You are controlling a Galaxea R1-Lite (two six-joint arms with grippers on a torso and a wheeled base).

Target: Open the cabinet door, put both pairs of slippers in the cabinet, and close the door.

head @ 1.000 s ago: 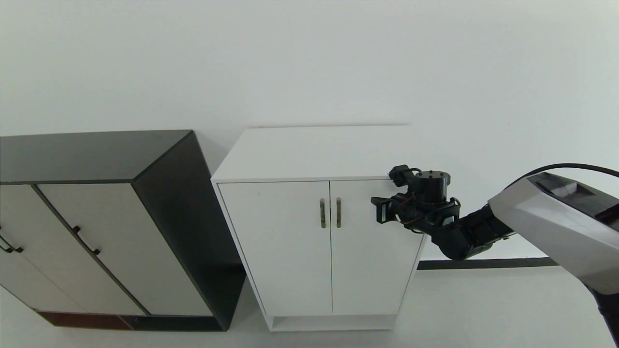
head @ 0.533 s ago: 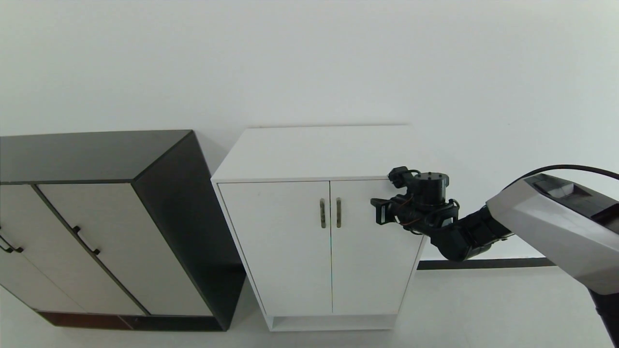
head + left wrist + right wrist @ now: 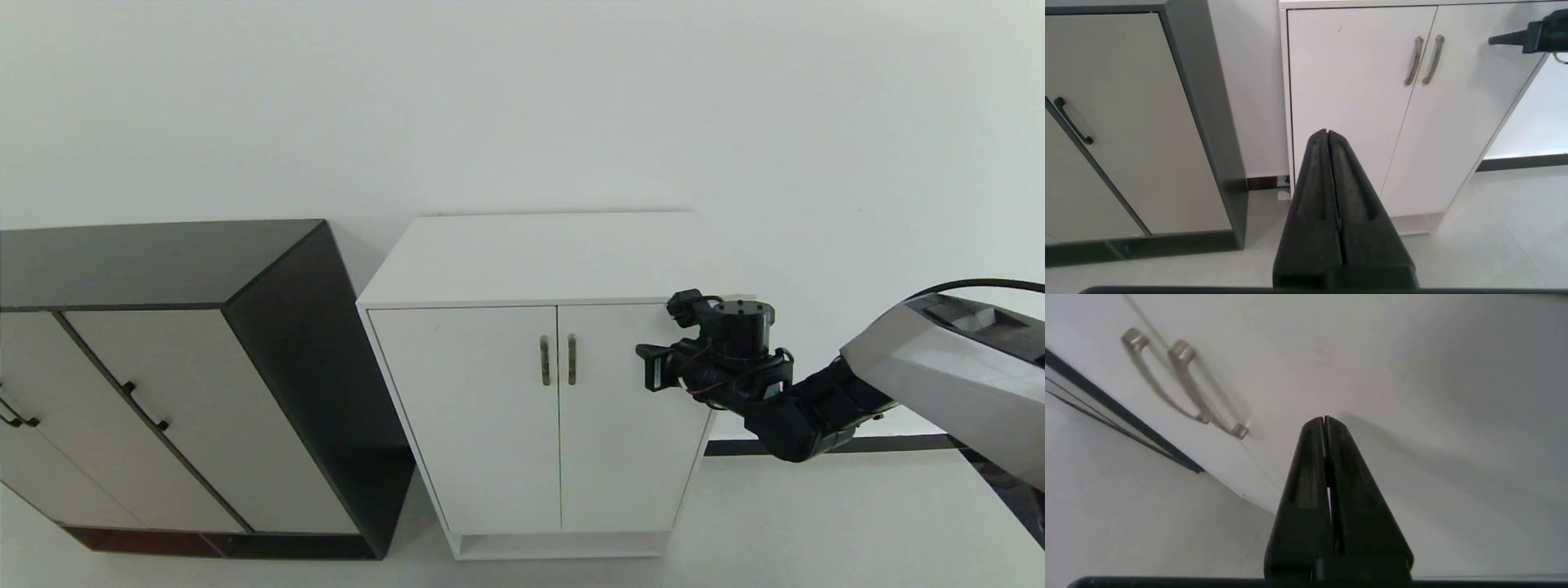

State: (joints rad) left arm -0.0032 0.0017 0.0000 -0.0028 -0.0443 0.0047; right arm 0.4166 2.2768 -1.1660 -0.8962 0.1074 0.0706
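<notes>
Right gripper (image 3: pixel 649 369), fingers (image 3: pixel 1310 474) pressed together on nothing, hangs before the white cabinet (image 3: pixel 522 253), its right door (image 3: pixel 624 441) closed; stiff hinged panel, probably light, so hook the slim handle (image 3: pixel 571 359) just left.

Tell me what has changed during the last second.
The right gripper, shut and empty, moved slightly to the robot's right, away from the door handles. It took hold of nothing. Both white cabinet doors stayed closed.
</notes>
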